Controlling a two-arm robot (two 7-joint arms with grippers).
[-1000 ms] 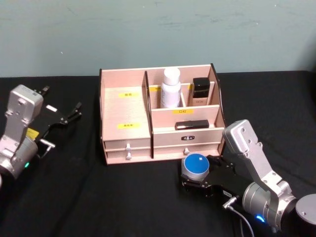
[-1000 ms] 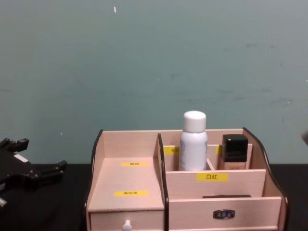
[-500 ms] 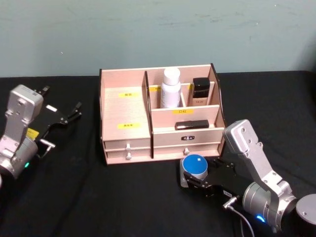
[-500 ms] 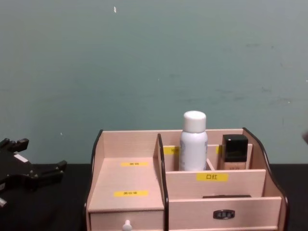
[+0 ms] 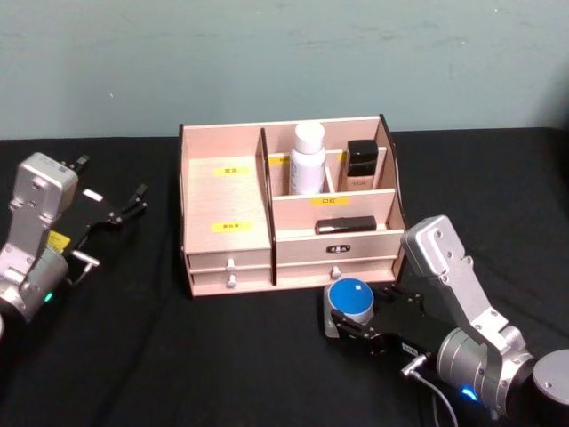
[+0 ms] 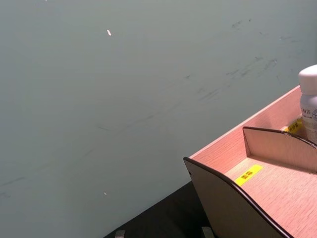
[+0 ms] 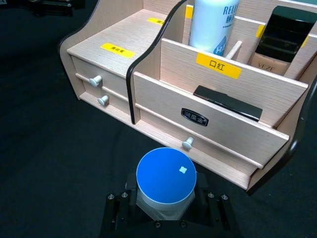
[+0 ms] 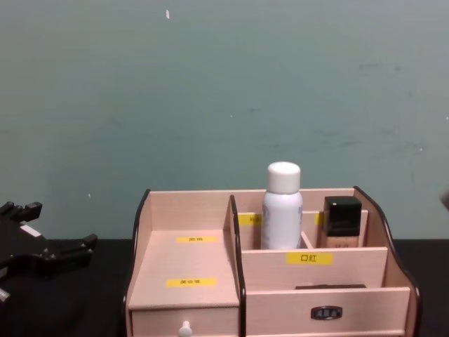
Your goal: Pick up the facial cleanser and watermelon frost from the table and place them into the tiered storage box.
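We find the right gripper (image 5: 354,320) at about five o'clock from the tiered storage box (image 5: 222,191), over the black table (image 5: 178,356). Its fingers are clamped on an upright blue-lidded jar (image 5: 349,296), which sits outside the box, just in front of the right drawer (image 5: 356,265). The left gripper (image 5: 135,201) sits idle at nine o'clock, well apart from the box, with its fingertips spread. A white bottle (image 5: 308,160) stands in a rear compartment, toward twelve o'clock.

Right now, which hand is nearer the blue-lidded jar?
Right. The right hand is closed around the blue-lidded jar, just in front of the tiered storage box. The left hand sits open, well off to the box's left side.
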